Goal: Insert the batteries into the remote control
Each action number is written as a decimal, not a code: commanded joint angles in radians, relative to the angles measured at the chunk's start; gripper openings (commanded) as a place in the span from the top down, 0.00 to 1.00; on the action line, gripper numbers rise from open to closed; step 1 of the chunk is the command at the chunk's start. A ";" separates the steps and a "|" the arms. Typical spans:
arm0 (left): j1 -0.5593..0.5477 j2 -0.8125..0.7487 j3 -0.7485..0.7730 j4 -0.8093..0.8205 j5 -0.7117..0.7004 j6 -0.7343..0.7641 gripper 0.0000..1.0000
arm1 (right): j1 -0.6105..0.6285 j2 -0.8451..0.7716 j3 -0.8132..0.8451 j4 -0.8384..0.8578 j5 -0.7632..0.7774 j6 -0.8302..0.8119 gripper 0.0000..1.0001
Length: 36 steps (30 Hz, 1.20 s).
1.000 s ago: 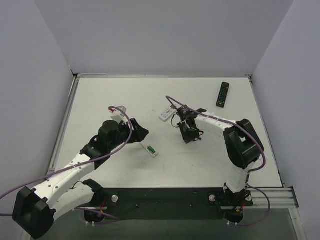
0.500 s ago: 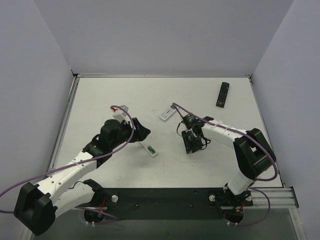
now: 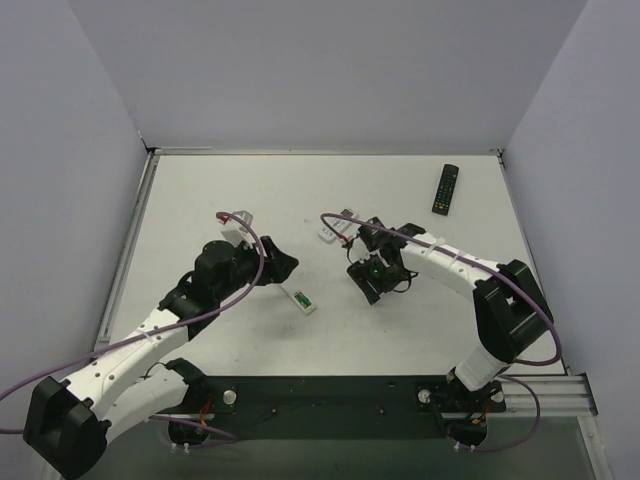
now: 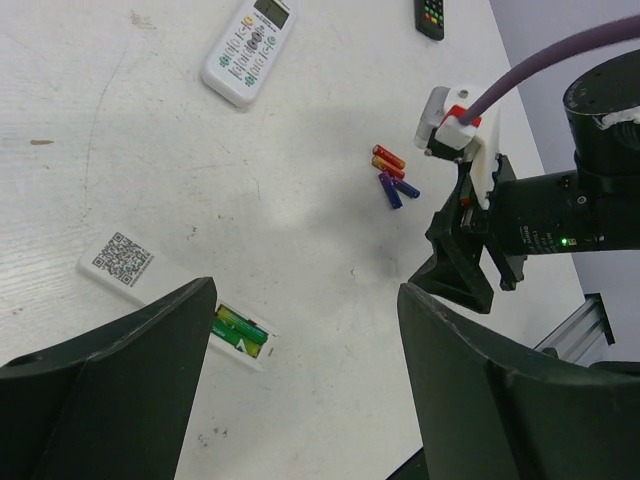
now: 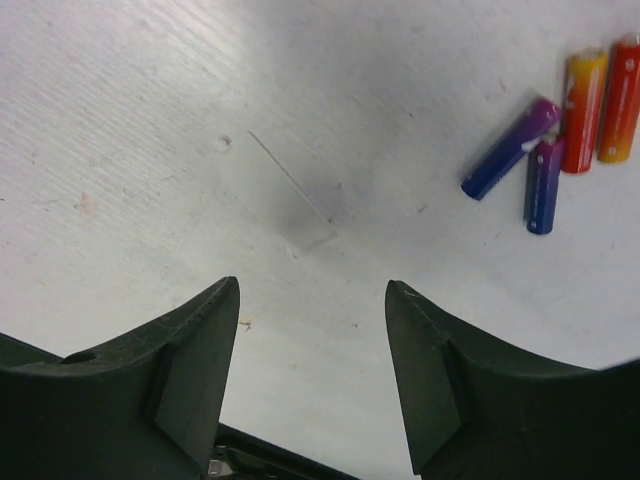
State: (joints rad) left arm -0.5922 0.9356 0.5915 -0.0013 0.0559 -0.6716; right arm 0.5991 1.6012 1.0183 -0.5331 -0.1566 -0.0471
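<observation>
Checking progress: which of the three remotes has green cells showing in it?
The slim white remote with the QR sticker: green batteries sit in its open end. The wider white remote and the black remote lie buttons-up, no cells visible.

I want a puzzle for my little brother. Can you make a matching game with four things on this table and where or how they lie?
Things:
1 green batteries
2 black remote
3 red and blue cells
4 wide white remote

Places or states:
A near the far right corner of the table
B inside the slim white remote
C loose, clustered together
D face up, display window at one end

Pairs: 1-B, 2-A, 3-C, 4-D
</observation>
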 commanded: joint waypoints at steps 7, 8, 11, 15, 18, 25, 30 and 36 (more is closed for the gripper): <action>0.006 -0.133 0.034 -0.094 -0.074 0.086 0.16 | 0.065 0.109 0.049 -0.110 0.068 -0.347 0.46; 0.008 -0.136 0.037 -0.097 -0.076 0.090 0.16 | 0.065 0.123 0.058 -0.108 0.068 -0.355 0.46; 0.006 -0.141 0.040 -0.105 -0.079 0.093 0.17 | 0.068 0.150 0.075 -0.102 0.049 -0.387 0.47; 0.006 -0.138 0.042 -0.106 -0.077 0.093 0.16 | 0.079 0.189 0.089 -0.102 0.052 -0.422 0.50; 0.006 -0.133 0.048 -0.109 -0.080 0.093 0.16 | 0.094 0.215 0.089 -0.102 0.063 -0.438 0.54; 0.006 -0.121 0.053 -0.109 -0.079 0.093 0.16 | 0.113 0.250 0.083 -0.102 0.058 -0.458 0.59; 0.006 -0.109 0.060 -0.109 -0.073 0.093 0.16 | 0.129 0.266 0.080 -0.100 0.060 -0.455 0.62; 0.006 -0.106 0.056 -0.105 -0.070 0.080 0.16 | 0.137 0.279 0.075 -0.100 0.063 -0.453 0.67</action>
State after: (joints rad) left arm -0.5892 0.8310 0.5976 -0.1246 -0.0120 -0.5915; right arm 0.7246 1.8294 1.1095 -0.6216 -0.0891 -0.4927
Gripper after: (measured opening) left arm 0.836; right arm 0.348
